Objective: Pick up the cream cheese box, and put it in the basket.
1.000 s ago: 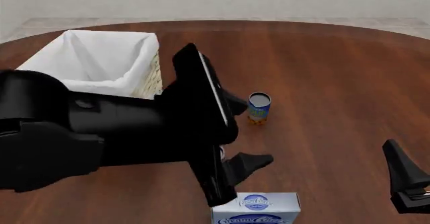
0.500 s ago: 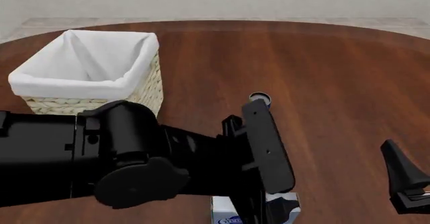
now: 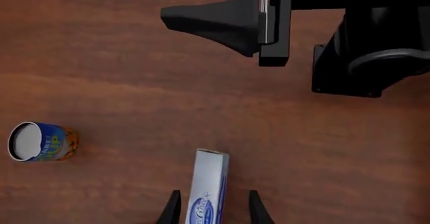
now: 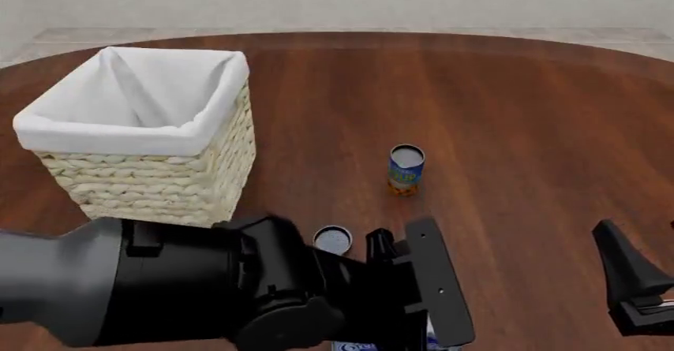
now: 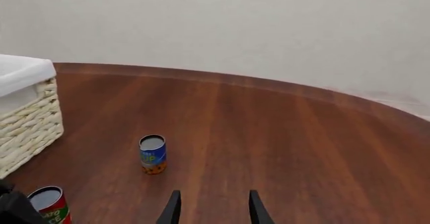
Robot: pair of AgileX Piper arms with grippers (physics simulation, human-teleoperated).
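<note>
2 end effectors are in play, and only the left one is working the step in hand. In the left wrist view, the left end effector (image 3: 213, 209) points straight down at the flat white and pale-blue cream cheese carton (image 3: 207, 186), which stands on a narrow edge on the dark brown wooden tabletop (image 3: 134, 83). Its 2 fingers are spread, 1 on each side of the carton's thin width with small gaps showing, so it is open and grips nothing yet. In the front view, the left arm hides nearly all of the carton, which sits at the near edge of the tabletop, well apart from the large cream wicker basket with the white cloth liner (image 4: 137, 142).

To do this step well, I would judge that the fingers should come lower so the pads meet the broad printed faces below the top edge, centred along the carton's length, before closing. Squeezing high risks tipping it. A straight lift should clear the small red-labelled can (image 4: 333, 240) that stands nearby, towards the basket; the small blue-labelled can (image 4: 406, 169) stands farther off.

The right end effector (image 5: 211, 209) hangs idle with its fingers parted and nothing between them, looking out over the cans.
</note>
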